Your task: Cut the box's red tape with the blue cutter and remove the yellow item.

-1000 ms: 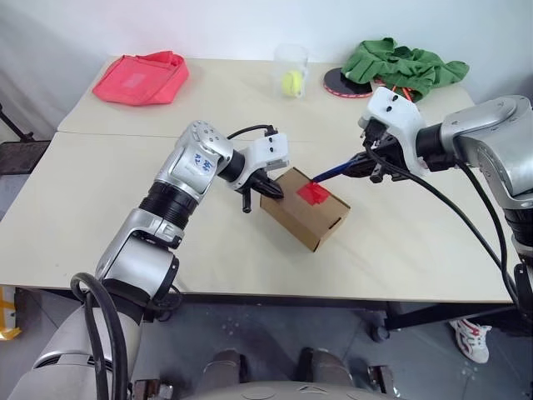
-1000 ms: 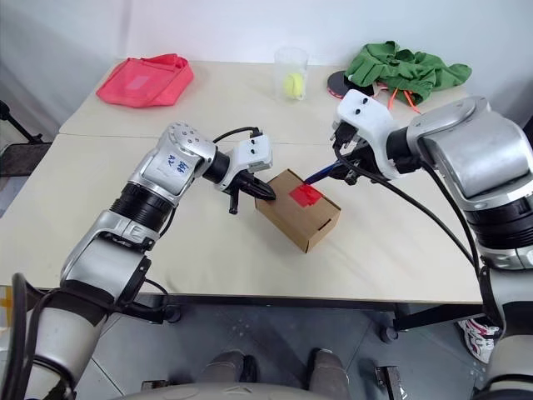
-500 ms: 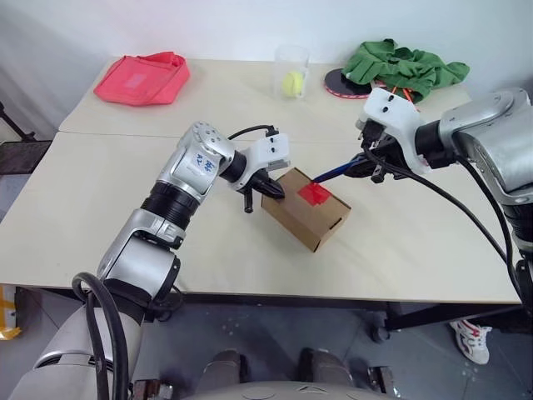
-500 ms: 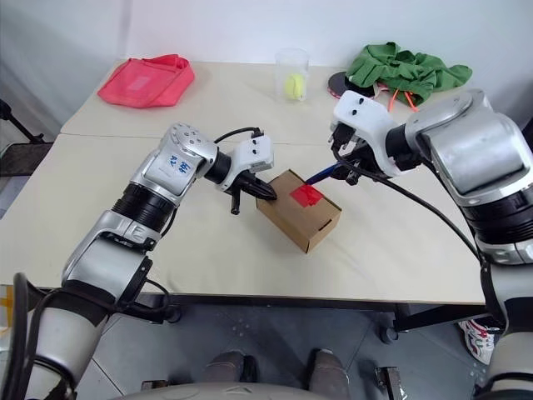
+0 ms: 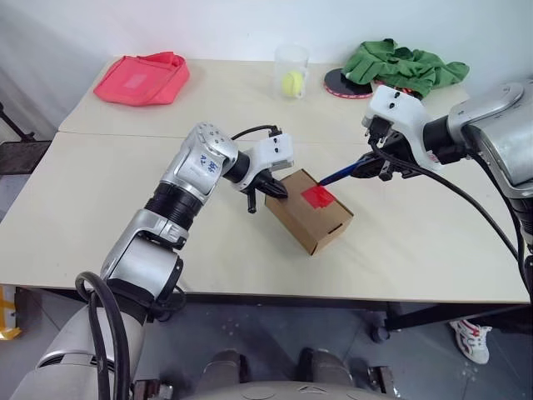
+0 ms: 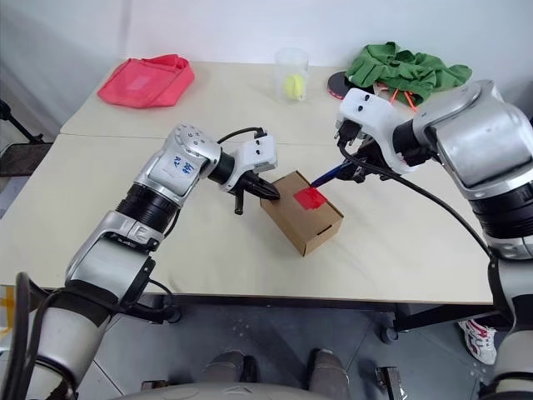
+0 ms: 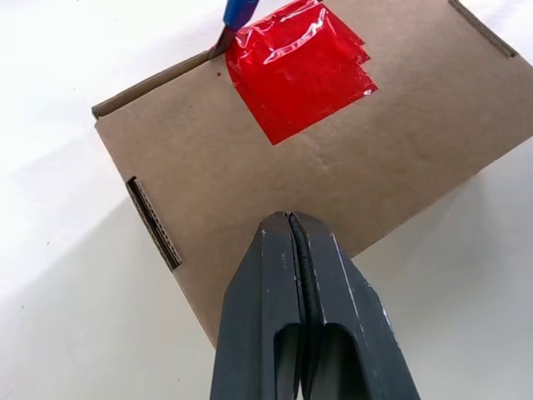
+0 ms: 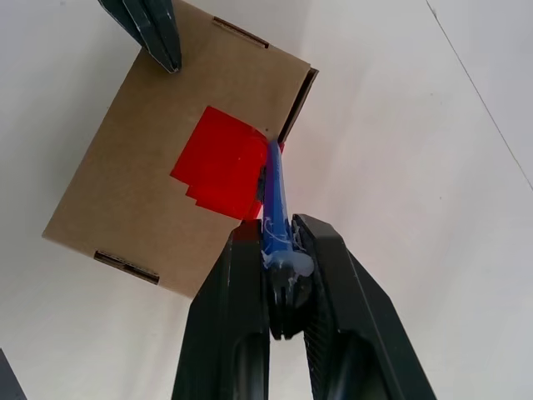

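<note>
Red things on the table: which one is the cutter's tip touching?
The red tape on the box; the blue cutter in the right gripper meets its edge. The pink-red bag lies far off.

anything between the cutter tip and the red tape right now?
Nothing visible. The right gripper holds the blue cutter, whose tip sits at the red tape's edge, by the box flap seam. The shut left gripper rests on the box, apart from the tape.

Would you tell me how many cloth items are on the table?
2: a red bag at the far left corner and a green cloth at the far right. None seem hidden.
</note>
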